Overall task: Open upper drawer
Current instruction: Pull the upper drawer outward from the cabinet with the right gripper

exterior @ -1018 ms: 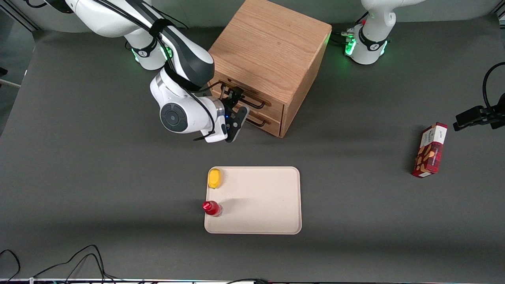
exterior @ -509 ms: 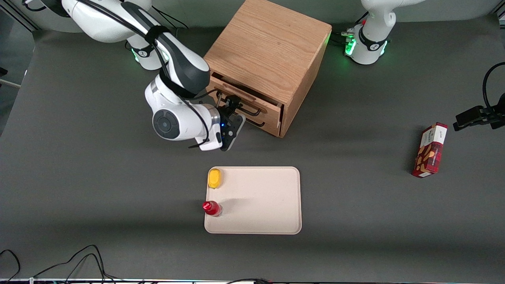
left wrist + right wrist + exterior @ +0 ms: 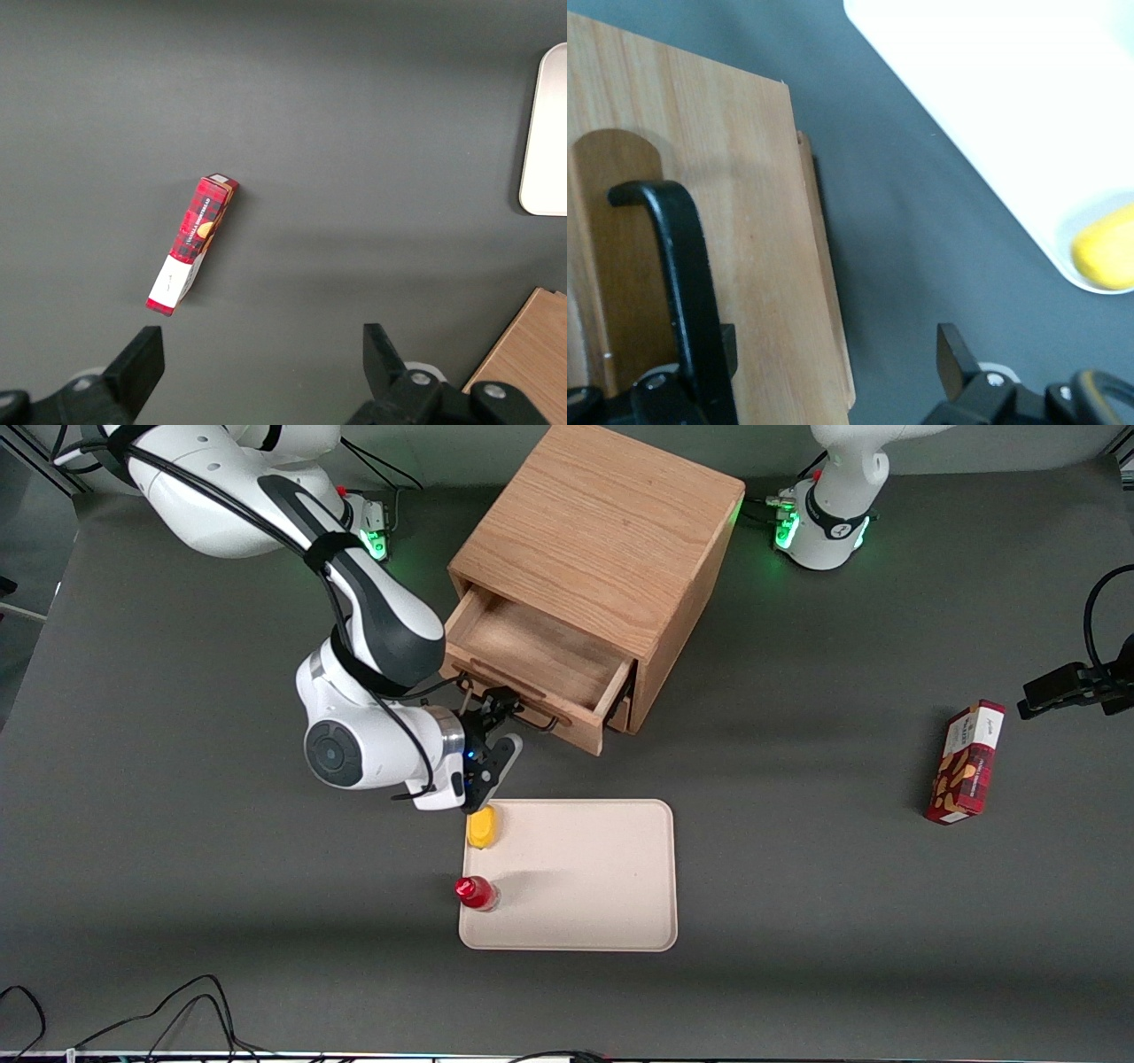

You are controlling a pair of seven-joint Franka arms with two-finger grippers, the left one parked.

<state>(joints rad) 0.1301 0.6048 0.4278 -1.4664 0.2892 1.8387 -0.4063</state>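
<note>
Looks like the pull is still under way here: the upper drawer point(image 3: 532, 657) sticks well out of the wooden cabinet point(image 3: 602, 540), which stands by the table edge where the arm bases are, about midway along it. You can see the bare wood bottom inside, and the drawer front points toward the tray point(image 3: 602, 886) nearer the front camera. The gripper point(image 3: 494, 710) sits right at the black handle point(image 3: 678, 266), just above the tray corner with the yellow thing point(image 3: 482, 828). From the wrist camera the fingers point(image 3: 954, 350) look spread wide, not clamped on the bar, so it seems to be hooking it rather than pinching. I'd say what's left is finishing the pull, then backing off cleanly: slip free of the handle without nudging the drawer back in, and stay clear of that tray corner.
</note>
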